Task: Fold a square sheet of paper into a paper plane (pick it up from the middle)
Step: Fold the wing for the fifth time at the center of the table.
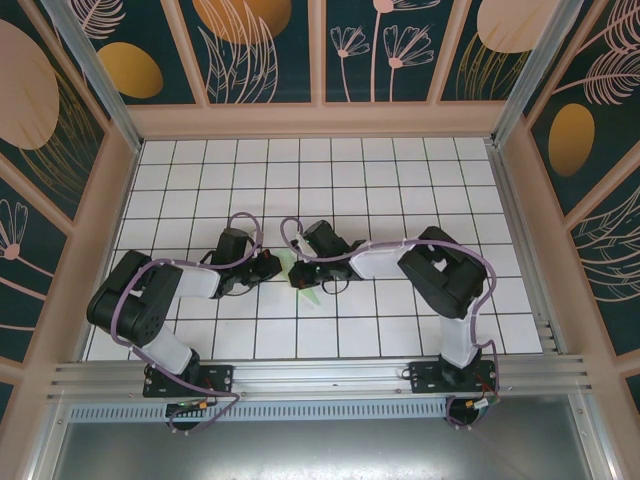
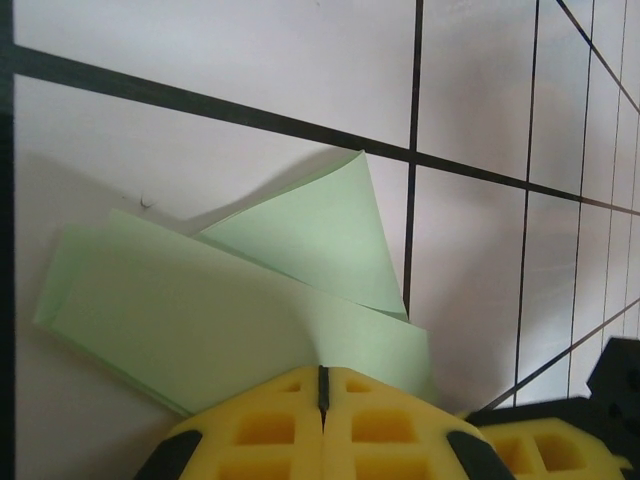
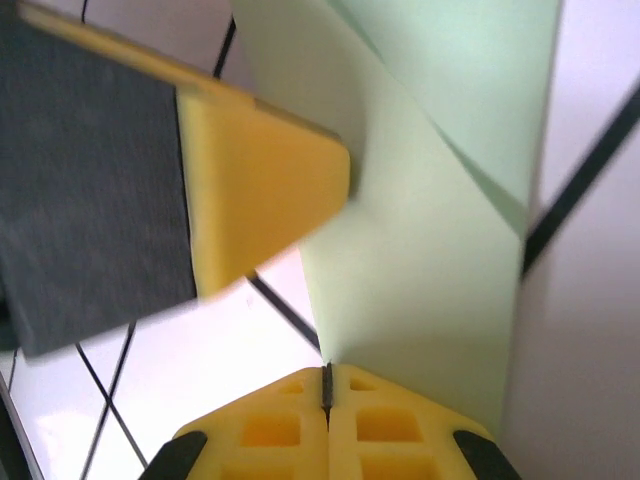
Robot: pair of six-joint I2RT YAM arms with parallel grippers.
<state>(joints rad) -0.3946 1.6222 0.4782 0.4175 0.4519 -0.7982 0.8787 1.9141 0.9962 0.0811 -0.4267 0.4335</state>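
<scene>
The paper [image 1: 312, 291] lies near the middle of the counter [image 1: 400, 180], a white surface with a black grid. In the top view the two grippers meet above it and hide most of it. A few pale green slivers show beside them. The left gripper [image 1: 274, 265] reaches in from the left and the right gripper [image 1: 298, 277] from the right, with their tips just beside each other. Both arms are bent low over the counter.

In the left wrist view the paper [image 2: 200, 320] is folded, not a flat square. A long band [image 2: 130, 300] lies flat on the counter. On top of it a pointed flap [image 2: 310, 235] stands a little off the surface, its upper edge curled, with a shadow behind it. The left gripper [image 2: 322, 385] is closed: its two yellow fingers [image 2: 270, 430] are pressed together with only a thin seam between them. Their tips are at the edge of the band. I cannot tell whether they pinch the paper or only press on it. A part of the right gripper [image 2: 560, 440] shows just beside them.

In the right wrist view the right gripper [image 3: 327, 385] is closed in the same way. Its tips touch the edge of the paper [image 3: 430, 280], which has a diagonal crease [image 3: 470, 175]. Again I cannot tell whether the paper is caught between them. A blurred yellow finger [image 3: 265, 185] of the left gripper is just beside the paper.
</scene>
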